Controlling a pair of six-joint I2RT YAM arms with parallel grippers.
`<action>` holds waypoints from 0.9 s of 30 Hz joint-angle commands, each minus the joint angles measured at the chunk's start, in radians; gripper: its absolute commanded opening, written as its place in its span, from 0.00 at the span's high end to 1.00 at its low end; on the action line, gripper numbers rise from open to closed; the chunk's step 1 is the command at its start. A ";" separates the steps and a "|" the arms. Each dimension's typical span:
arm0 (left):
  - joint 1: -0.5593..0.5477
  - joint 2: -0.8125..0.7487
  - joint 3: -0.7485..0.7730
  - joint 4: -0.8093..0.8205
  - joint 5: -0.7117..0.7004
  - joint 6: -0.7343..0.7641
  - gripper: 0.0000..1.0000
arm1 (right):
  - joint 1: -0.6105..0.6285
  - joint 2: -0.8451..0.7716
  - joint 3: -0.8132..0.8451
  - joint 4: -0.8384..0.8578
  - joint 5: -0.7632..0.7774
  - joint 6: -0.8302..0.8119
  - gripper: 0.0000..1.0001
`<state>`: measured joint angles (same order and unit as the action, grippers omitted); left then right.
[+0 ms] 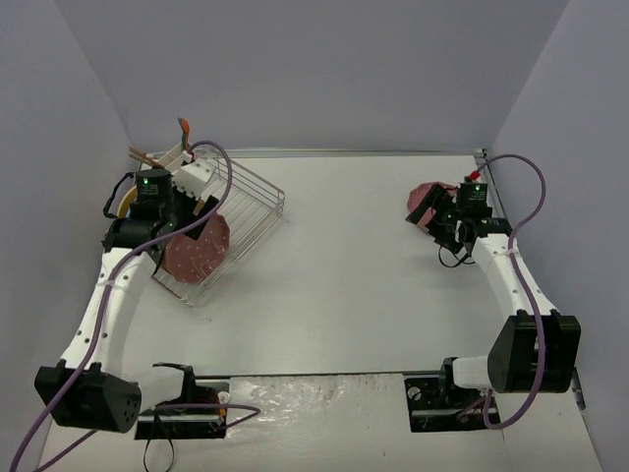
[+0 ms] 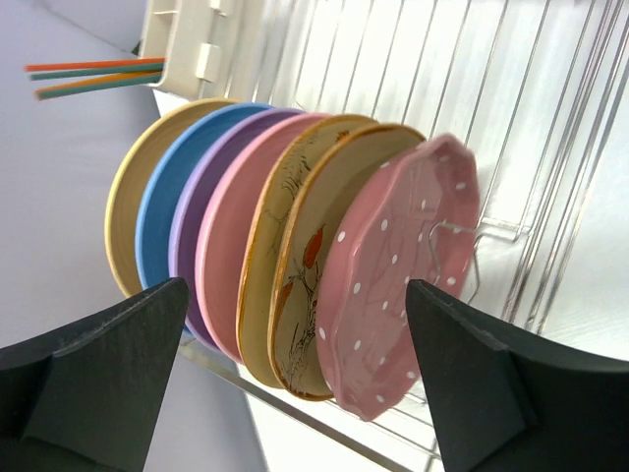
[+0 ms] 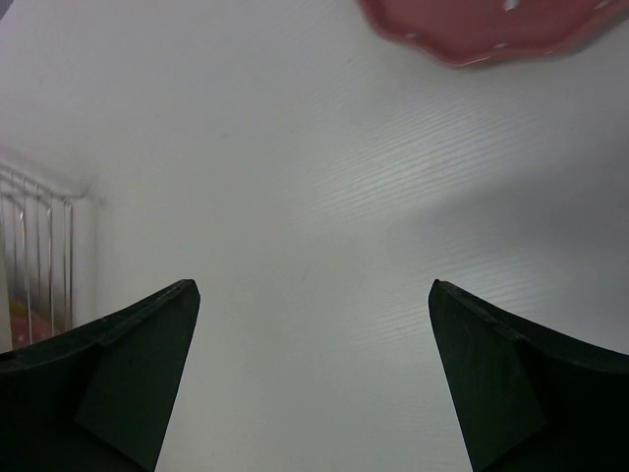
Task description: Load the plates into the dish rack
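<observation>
Left gripper (image 2: 295,285) spread wide at racked plates (image 2: 231,226), right gripper (image 3: 313,285) gaping near dotted plate (image 3: 482,25) by table (image 1: 344,275) far-right corner: stiff, slick, likely chippable, pinch the rim.

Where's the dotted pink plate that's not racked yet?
That plate lies on the table, far right in the top view, partly hidden by the right gripper, far from the dish rack.
</observation>
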<state>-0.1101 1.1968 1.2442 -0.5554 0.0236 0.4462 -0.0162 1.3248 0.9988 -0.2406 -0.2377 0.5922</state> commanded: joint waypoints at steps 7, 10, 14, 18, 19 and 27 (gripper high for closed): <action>0.003 -0.208 0.014 -0.008 -0.095 -0.510 0.03 | -0.124 0.304 0.228 0.041 0.343 0.126 0.04; 0.003 -0.253 -0.022 -0.086 -0.120 -0.615 0.03 | -0.144 0.434 0.300 0.047 0.378 0.122 0.11; 0.006 -0.320 -0.070 -0.146 -0.141 -0.695 0.03 | -0.169 0.575 0.388 0.062 0.376 0.084 0.15; 0.004 -0.339 -0.083 -0.211 -0.167 -0.707 0.03 | -0.193 0.649 0.431 0.074 0.369 0.068 0.19; 0.004 -0.342 -0.084 -0.220 -0.165 -0.702 0.03 | -0.198 0.664 0.433 0.080 0.364 0.066 0.20; 0.003 -0.351 -0.100 -0.198 -0.118 -0.719 0.03 | -0.237 0.720 0.430 0.122 0.338 0.034 0.31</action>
<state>-0.1101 0.8483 1.1286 -0.7865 -0.1111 -0.2315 -0.2334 2.0289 1.3953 -0.1630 0.0896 0.6514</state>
